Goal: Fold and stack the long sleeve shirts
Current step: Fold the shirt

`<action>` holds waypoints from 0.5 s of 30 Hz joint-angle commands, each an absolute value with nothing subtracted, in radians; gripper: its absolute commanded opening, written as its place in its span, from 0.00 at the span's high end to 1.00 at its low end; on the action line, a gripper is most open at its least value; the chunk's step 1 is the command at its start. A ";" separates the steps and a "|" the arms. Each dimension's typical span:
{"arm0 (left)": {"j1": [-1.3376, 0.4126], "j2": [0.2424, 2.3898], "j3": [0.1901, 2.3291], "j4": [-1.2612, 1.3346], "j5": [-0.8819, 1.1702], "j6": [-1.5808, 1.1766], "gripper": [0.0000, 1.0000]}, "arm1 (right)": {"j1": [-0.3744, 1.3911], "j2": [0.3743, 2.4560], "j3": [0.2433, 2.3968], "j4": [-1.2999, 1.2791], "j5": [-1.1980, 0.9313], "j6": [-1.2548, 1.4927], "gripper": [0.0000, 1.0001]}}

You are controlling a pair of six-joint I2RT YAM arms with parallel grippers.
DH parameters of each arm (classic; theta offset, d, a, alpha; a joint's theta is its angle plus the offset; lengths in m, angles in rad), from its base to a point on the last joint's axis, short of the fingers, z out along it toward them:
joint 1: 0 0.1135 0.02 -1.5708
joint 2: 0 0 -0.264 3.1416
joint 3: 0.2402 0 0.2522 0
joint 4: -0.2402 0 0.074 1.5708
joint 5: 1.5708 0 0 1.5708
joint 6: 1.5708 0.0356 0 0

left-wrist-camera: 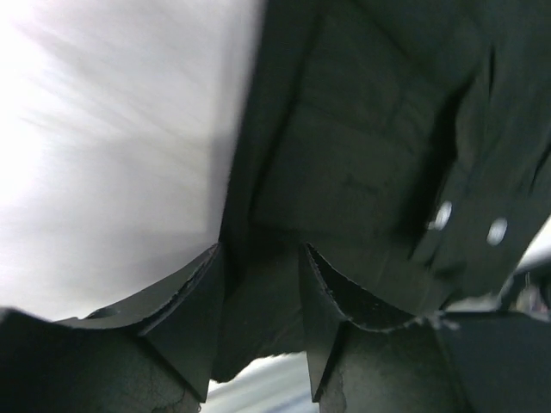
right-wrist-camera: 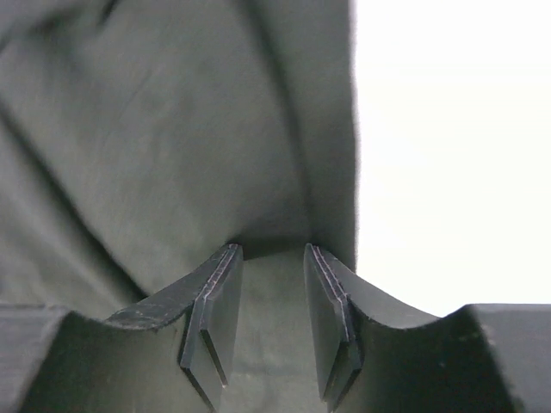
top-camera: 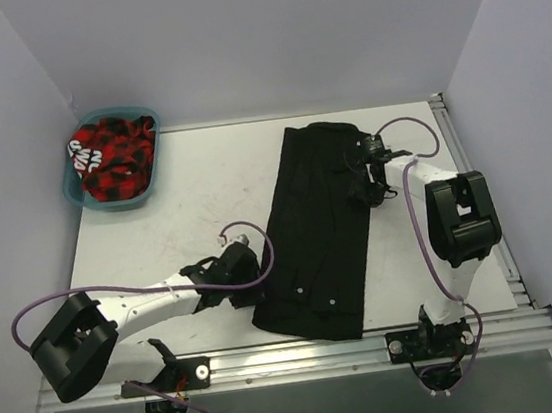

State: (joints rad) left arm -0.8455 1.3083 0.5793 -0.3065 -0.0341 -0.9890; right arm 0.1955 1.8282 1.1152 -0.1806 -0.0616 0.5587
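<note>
Left hand point(left-wrist-camera: 258, 258), stretched low from its base, straddles the left edge of the black shirt point(top-camera: 314, 232), half closed; whether it grips, I cannot tell. Right hand point(right-wrist-camera: 271, 258) opens over cloth at the far right edge. The shirt lies lengthwise mid-counter point(top-camera: 185, 203). A teal basket point(top-camera: 74, 189) holding red-black cloth point(top-camera: 114, 156) sits far left.

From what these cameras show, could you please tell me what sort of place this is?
Probably a robot lab test cell: a white table boxed in by plain pale walls, a left arm and right arm bolted to a metal rail, and a black shirt and teal basket as props.
</note>
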 commanded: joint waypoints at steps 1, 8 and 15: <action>-0.978 1.354 0.593 -0.287 0.054 -1.078 0.51 | 0.183 1.822 1.222 -0.310 0.025 0.486 0.64; -1.019 1.257 0.623 -0.374 -0.060 -1.092 0.37 | 0.202 1.663 1.213 -0.341 -0.035 0.457 0.58; -0.892 1.195 0.745 -0.428 -0.187 -0.973 0.28 | 0.258 1.598 1.206 -0.330 -0.130 0.474 0.60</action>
